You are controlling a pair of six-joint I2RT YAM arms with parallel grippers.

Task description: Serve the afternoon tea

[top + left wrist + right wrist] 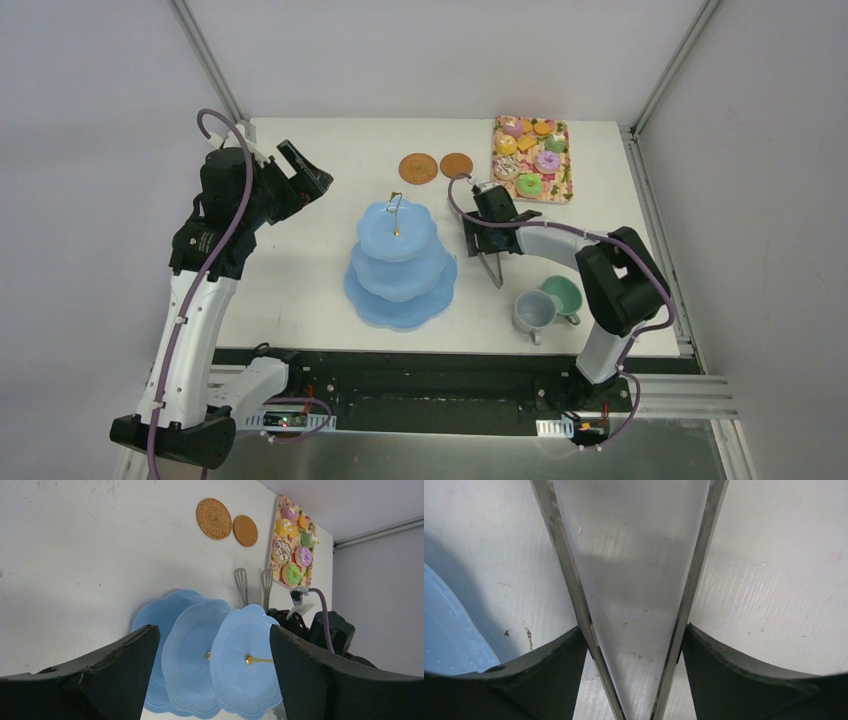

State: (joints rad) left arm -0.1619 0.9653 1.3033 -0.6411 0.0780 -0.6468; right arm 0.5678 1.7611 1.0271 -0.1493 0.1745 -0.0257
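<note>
- Slippage looked the likeliest trouble: the right gripper (634, 630) had its fingers pressed on the outer sides of both arms of the metal tongs (566, 570), which lay on the table splayed wide. An off-centre squeeze could have twisted them or let them spring out on the lift.
- Collision was the second risk. The stand (398, 262) stood just left of that gripper and the two cups sat near the arm's elbow, so a careless swing could have knocked either.
- The left gripper (305, 168) hung raised over the table's left side, fingers parted on nothing, well apart from everything.
- The stand was light blue, with three scalloped tiers and a gold loop on top. It stood mid-table with every tier bare.
- The donuts (547, 161) and orange biscuits (543, 127) all lay on the floral tray (568, 165) at the far right.
- Two brown coasters (416, 167) lay side by side just left of the tray. The grey-blue cup (533, 310) and green cup (563, 293) stood by the near edge, not on them.
</note>
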